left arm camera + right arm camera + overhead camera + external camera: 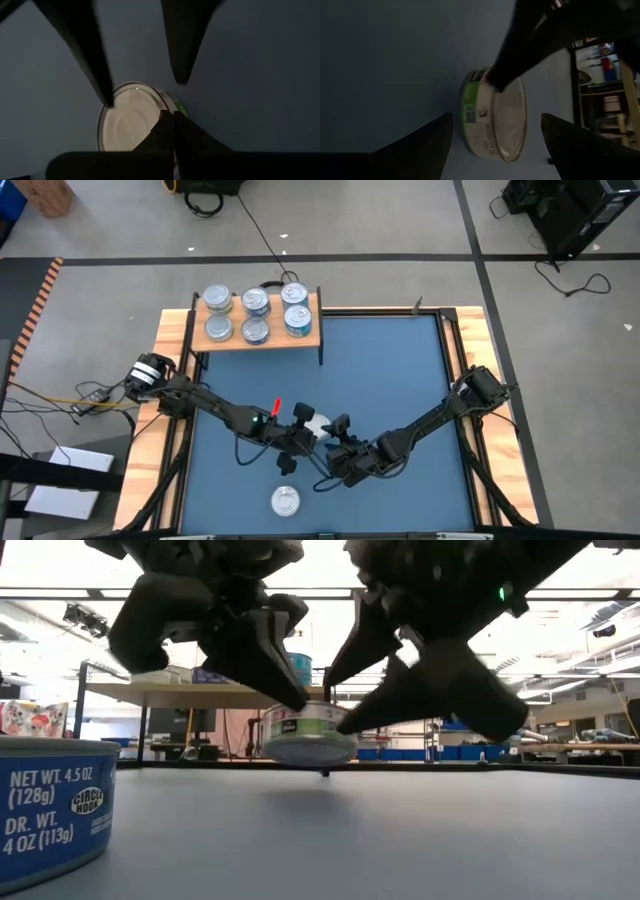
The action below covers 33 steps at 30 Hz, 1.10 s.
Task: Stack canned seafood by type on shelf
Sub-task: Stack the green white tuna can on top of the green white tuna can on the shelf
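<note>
A short round tin with a silvery lid and a green label, the can (308, 735), hangs just above the blue tabletop at mid-table, also visible as the can (316, 423). My left gripper (303, 426) reaches in from the left and is shut on it. My right gripper (496, 116) comes from the right and stands open, one finger on each side of the can without touching it. A second can (285, 500) with a blue label stands on its base near the front edge. Several cans (255, 315) stand on the wooden shelf (312, 340) at the far left. My left gripper has its shut fingertips (172, 127) on the can's upper rim (487, 87), on the side with the green label. It comes slanting down from the table's left. My own fingers hide how the rim sits between them. The can hangs about level, lid up, clear of the table.
The blue-labelled can (50, 805) sits close to the table's front edge, left of the grippers. The shelf (170, 692) stands on thin black legs at the far left. Wooden rails (470, 330) frame the blue tabletop. Bare blue surface lies between the grippers and the shelf.
</note>
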Each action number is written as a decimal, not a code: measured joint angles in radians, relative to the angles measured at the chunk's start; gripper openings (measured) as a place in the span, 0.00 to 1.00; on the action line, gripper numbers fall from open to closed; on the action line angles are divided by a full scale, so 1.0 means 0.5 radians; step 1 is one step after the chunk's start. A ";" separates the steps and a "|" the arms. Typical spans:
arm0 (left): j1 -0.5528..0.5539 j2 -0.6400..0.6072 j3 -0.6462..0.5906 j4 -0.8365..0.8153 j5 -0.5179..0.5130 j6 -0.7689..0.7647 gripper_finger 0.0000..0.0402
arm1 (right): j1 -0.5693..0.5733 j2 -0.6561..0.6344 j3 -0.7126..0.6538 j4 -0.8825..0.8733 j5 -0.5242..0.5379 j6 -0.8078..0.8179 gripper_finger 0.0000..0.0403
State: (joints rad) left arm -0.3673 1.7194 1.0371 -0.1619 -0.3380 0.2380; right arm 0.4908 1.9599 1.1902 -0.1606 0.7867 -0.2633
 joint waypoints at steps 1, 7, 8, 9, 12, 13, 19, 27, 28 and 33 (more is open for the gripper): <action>0.003 -0.007 0.007 0.002 0.002 -0.013 0.00 | 0.003 0.012 0.000 -0.014 0.029 -0.035 0.77; 0.022 -0.070 0.020 0.034 0.018 -0.050 0.00 | 0.011 0.216 -0.002 0.057 0.250 -0.143 0.77; 0.024 -0.081 0.020 0.022 0.029 -0.065 0.00 | 0.013 0.242 -0.002 0.090 0.313 -0.146 0.77; 0.026 -0.086 0.020 0.035 0.042 -0.073 0.00 | 0.016 0.259 -0.002 0.129 0.365 -0.155 0.77; 0.028 -0.096 0.021 0.033 0.072 -0.095 0.00 | 0.020 0.293 -0.001 0.276 0.509 -0.191 0.75; 0.028 -0.096 0.021 0.045 0.074 -0.097 0.00 | 0.020 0.298 -0.001 0.318 0.533 -0.199 0.74; 0.028 -0.096 0.021 0.056 0.075 -0.108 0.00 | 0.018 0.295 -0.002 0.493 0.364 -0.196 0.63; -0.032 -0.134 0.011 -0.201 0.020 -0.155 0.00 | 0.018 0.294 -0.002 0.499 0.344 -0.190 0.60; -0.058 -0.159 0.009 -0.261 -0.020 -0.173 0.00 | 0.021 0.294 -0.002 0.499 0.345 -0.181 0.60; -0.211 -0.267 0.009 -0.507 0.069 -0.209 0.00 | 0.024 0.291 -0.002 0.499 0.322 -0.154 0.61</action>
State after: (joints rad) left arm -0.4728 1.5856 1.0416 -0.4155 -0.3038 0.1337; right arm 0.5026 2.1056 1.1892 0.0887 0.9478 -0.3405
